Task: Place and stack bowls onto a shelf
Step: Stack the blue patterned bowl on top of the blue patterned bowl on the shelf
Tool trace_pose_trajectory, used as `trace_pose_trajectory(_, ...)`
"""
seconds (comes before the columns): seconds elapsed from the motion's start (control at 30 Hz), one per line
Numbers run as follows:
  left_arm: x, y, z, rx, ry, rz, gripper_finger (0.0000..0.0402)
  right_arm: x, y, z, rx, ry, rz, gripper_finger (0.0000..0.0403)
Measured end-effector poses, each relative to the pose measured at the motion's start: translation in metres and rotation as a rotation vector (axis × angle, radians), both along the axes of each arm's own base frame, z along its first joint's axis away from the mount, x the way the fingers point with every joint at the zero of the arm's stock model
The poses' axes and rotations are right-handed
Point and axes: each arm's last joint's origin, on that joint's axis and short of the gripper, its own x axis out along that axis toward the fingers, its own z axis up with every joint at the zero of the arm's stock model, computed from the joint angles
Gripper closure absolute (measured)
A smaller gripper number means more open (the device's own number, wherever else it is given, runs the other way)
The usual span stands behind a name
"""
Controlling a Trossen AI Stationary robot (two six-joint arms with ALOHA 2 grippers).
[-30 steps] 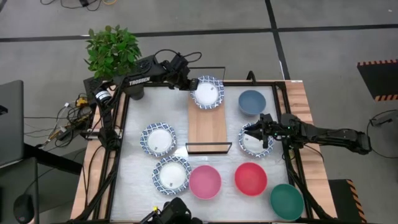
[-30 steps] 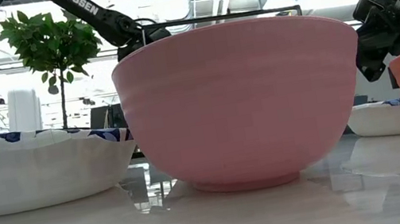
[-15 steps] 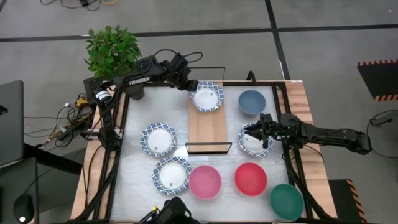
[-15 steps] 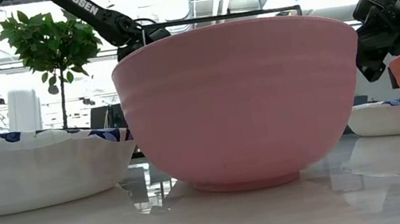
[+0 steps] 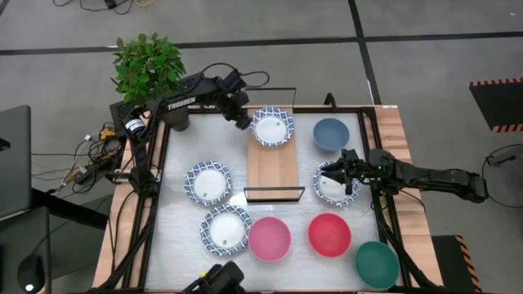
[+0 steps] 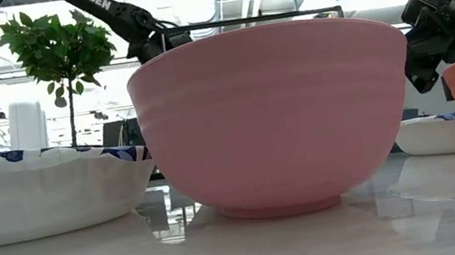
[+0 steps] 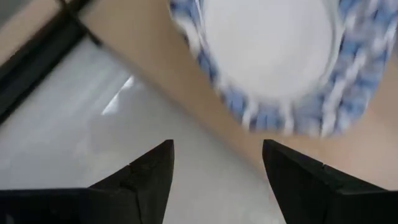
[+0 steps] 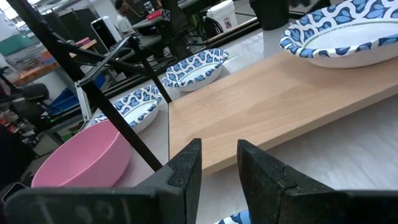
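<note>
From above, the narrow light-wood shelf board [image 5: 273, 160] with black wire end frames lies in the middle of the pale table [image 5: 180, 237]. One white bowl with a blue patterned rim [image 5: 272, 127] sits on the shelf's far end. The left gripper [image 5: 242, 119] hovers just beside that bowl's left edge, apart from it. A slate-blue bowl [image 5: 331, 134] stands to the right of the shelf, and nearer sits a second blue-rimmed white bowl [image 5: 334, 184], with the right gripper [image 5: 350, 174] over its right rim. Two more blue-rimmed white bowls [image 5: 207, 181] lie left of the shelf. A pink bowl [image 5: 269, 238], a red bowl [image 5: 329, 234] and a dark green bowl [image 5: 377, 264] line the near side. A leafy green potted plant [image 5: 148, 65] stands off the far left corner.

At table height, the pink bowl fills the middle, with the right arm's dark wrist high on the right.

The left wrist view shows the left gripper's fingers [image 7: 146, 174] spread wide with nothing between them, the shelved bowl just ahead.

In the right wrist view the right gripper's fingers [image 8: 186, 168] stand a narrow gap apart, holding nothing visible.
</note>
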Motion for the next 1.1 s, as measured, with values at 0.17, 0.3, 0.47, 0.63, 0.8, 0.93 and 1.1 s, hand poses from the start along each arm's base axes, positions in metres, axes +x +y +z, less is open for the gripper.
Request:
trace_pose_trajectory(0.17, -0.004, -0.025, -0.001, -0.05, 0.163, -0.197, 0.0173, 0.0, 0.0, 0.0, 0.0, 0.0, 0.0, 0.0274)
trace_pose_trajectory(0.3, 0.003, -0.049, -0.003, -0.045, 0.253, -0.326, 0.0173, 0.0, 0.0, 0.0, 0.0, 0.0, 0.0, 0.0274)
trace_pose_trajectory(0.47, 0.011, -0.084, 0.013, 0.049, 0.287, -0.466, 0.0173, 0.0, 0.0, 0.0, 0.0, 0.0, 0.0, 0.0274)
trace_pose_trajectory(0.63, 0.005, -0.114, 0.043, 0.096, 0.22, -0.511, 0.0173, 0.0, 0.0, 0.0, 0.0, 0.001, 0.0, 0.0274)
trace_pose_trajectory(0.8, -0.028, -0.148, 0.065, 0.173, 0.041, -0.429, 0.0173, 0.0, 0.0, 0.0, 0.0, 0.0, 0.0, 0.0274)
trace_pose_trajectory(0.93, -0.071, -0.169, 0.055, 0.27, -0.048, -0.261, 0.0173, 0.0, 0.0, 0.0, 0.0, 0.001, 0.0, 0.0274)
trace_pose_trajectory(1.1, -0.113, -0.177, 0.021, 0.35, -0.054, -0.071, 0.0173, 0.0, 0.0, 0.0, 0.0, 0.0, 0.0, 0.0274)
